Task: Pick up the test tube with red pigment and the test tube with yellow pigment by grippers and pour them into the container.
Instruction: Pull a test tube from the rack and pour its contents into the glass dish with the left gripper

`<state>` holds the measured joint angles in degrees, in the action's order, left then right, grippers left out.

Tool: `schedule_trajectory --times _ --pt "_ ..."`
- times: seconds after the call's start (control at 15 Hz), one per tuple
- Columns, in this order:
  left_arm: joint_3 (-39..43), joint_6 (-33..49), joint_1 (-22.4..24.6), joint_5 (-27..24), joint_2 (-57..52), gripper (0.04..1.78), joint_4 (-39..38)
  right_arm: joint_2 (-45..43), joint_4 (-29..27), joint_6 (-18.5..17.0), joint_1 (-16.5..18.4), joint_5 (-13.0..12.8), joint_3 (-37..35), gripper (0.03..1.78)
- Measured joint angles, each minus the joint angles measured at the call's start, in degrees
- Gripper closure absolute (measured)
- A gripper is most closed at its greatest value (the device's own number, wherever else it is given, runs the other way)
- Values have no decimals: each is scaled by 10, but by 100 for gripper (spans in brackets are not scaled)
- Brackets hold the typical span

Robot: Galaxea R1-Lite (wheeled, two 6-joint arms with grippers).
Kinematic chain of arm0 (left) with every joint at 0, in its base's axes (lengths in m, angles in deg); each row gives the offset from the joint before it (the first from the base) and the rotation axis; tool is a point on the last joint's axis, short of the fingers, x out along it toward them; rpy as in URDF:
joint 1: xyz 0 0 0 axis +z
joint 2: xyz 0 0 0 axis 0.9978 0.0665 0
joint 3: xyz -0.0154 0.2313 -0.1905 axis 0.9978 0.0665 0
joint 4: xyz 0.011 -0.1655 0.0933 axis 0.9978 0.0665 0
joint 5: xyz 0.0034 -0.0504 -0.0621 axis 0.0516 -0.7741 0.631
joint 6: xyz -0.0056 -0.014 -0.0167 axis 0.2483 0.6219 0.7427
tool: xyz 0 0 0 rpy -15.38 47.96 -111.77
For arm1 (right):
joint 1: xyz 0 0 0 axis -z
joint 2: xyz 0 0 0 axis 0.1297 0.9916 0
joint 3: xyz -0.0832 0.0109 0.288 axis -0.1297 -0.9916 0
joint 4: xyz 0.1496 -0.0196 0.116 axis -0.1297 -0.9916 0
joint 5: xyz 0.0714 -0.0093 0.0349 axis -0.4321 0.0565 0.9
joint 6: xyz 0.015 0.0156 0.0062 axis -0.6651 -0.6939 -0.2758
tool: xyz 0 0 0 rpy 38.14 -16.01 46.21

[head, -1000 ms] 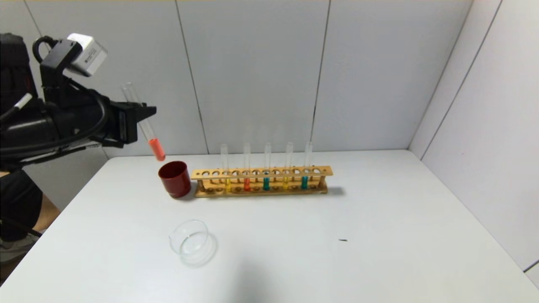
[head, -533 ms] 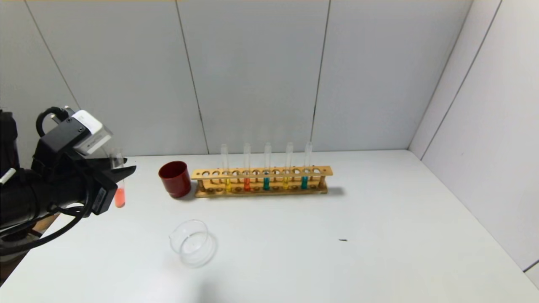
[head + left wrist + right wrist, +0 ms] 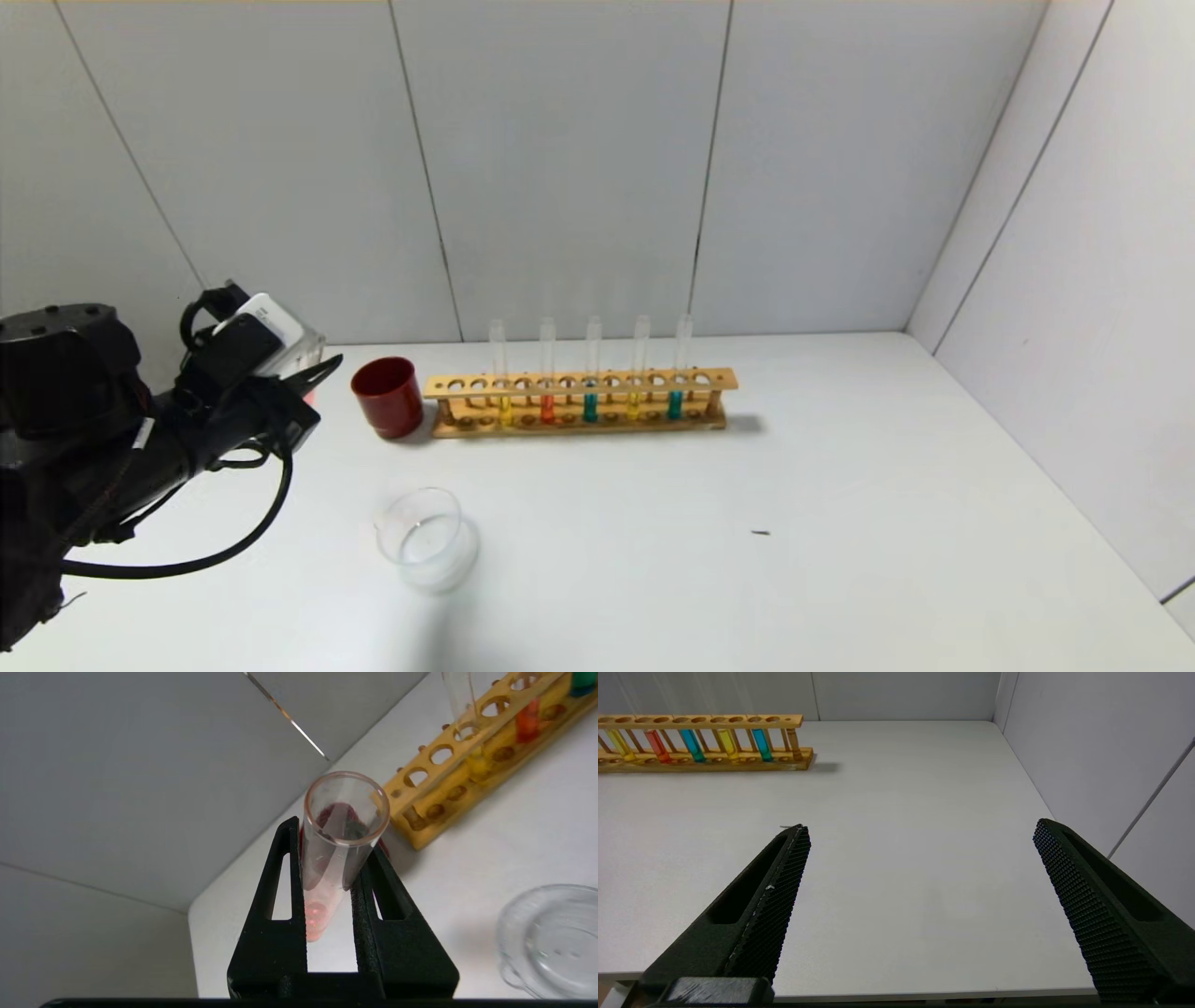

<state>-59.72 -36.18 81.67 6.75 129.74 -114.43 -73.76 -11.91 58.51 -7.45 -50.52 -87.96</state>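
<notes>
My left gripper (image 3: 313, 385) is shut on the test tube with red pigment (image 3: 343, 826), well above the table's left side, left of the dark red cup. In the left wrist view the tube's open mouth faces the camera and the orange-red liquid (image 3: 312, 917) sits at its bottom. In the head view the wrist camera hides most of the tube. The clear glass container (image 3: 425, 539) stands on the table nearer me, also in the left wrist view (image 3: 551, 938). A yellow-pigment tube (image 3: 504, 403) stands in the wooden rack (image 3: 579, 383). My right gripper (image 3: 920, 828) is open and empty over the table's near right edge.
The rack also holds a second red tube (image 3: 547, 407), two teal tubes (image 3: 590, 406) and another yellow one (image 3: 634, 403). The dark red cup (image 3: 387, 397) stands at the rack's left end. Grey walls close the back and right. A small dark speck (image 3: 761, 533) lies on the table.
My left arm has come down from high above the red cup to well above the table's left side, then shifted right towards the cup, still holding the red tube.
</notes>
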Motion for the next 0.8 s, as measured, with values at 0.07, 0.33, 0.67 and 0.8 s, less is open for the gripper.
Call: schedule_trajectory --times 0.07,0.33,0.67,0.8 --pt "6 -20 0 -1 12 150 -29 0 0 0 0 0 0 6" --pt "35 -104 0 -2 33 150 -35 0 0 0 0 0 0 6" --pt "65 -158 -4 0 68 150 -67 0 0 0 0 0 0 6" --pt "72 -172 -9 0 90 150 -105 0 0 0 0 0 0 6"
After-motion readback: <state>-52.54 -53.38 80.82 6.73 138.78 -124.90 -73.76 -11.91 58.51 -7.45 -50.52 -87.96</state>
